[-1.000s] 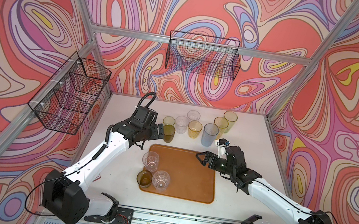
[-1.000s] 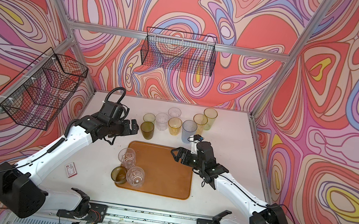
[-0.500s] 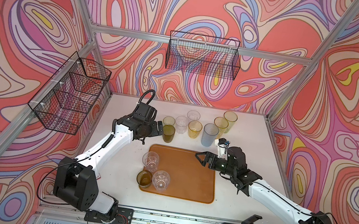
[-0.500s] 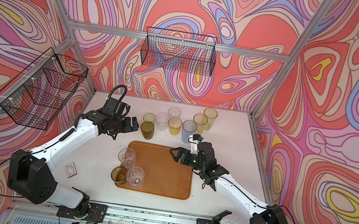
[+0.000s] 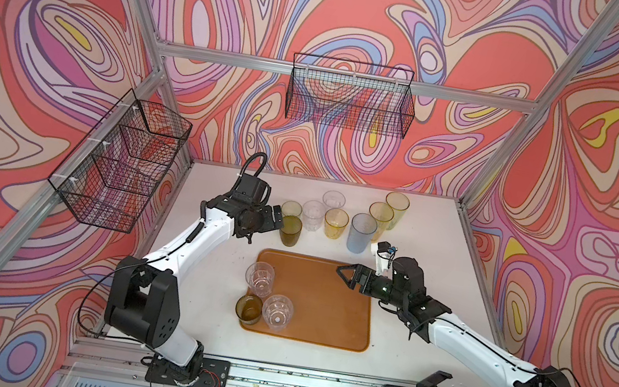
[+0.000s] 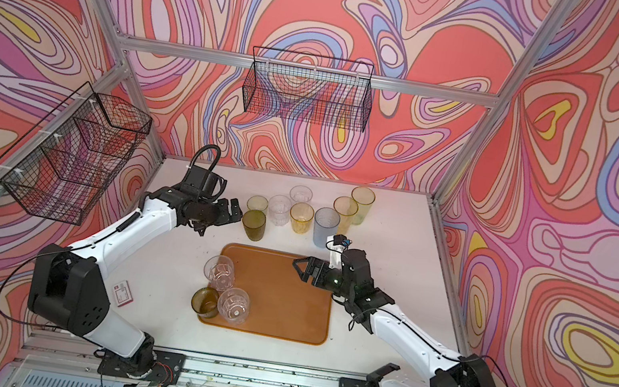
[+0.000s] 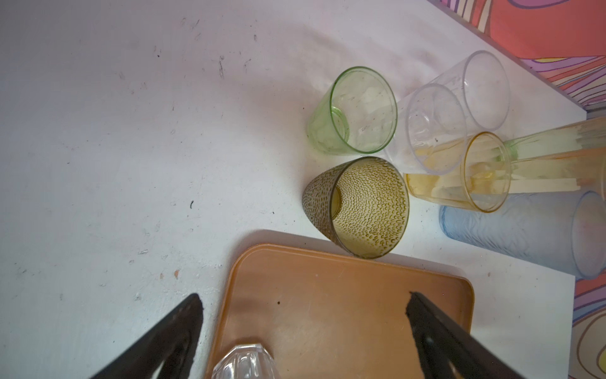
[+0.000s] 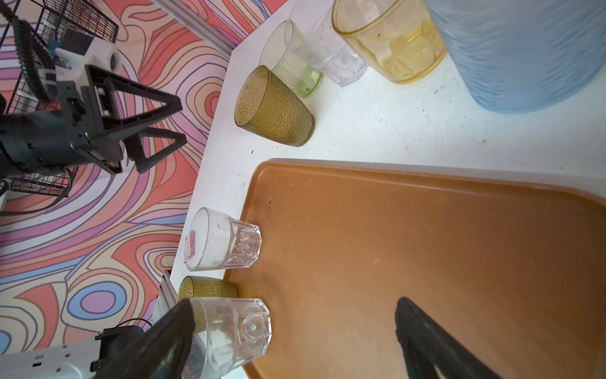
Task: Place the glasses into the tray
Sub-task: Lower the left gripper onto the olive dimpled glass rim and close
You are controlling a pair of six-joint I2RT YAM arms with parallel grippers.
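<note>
The orange-brown tray lies mid-table. Along its left edge stand two clear glasses and a short olive glass. Behind the tray is a cluster of several glasses: a tall dimpled olive one, pale green, clear, yellow, pale blue and two tall amber ones. My left gripper hangs open just left of the tall olive glass, holding nothing. My right gripper is open above the tray's back right part, also holding nothing.
Black wire baskets hang on the left wall and the back wall. A small red and white card lies on the table left of the tray. Aluminium frame posts stand at the table's back corners.
My left arm has swung down and forward, bringing its open gripper a little closer to the tall olive glass. The right arm has barely moved.
</note>
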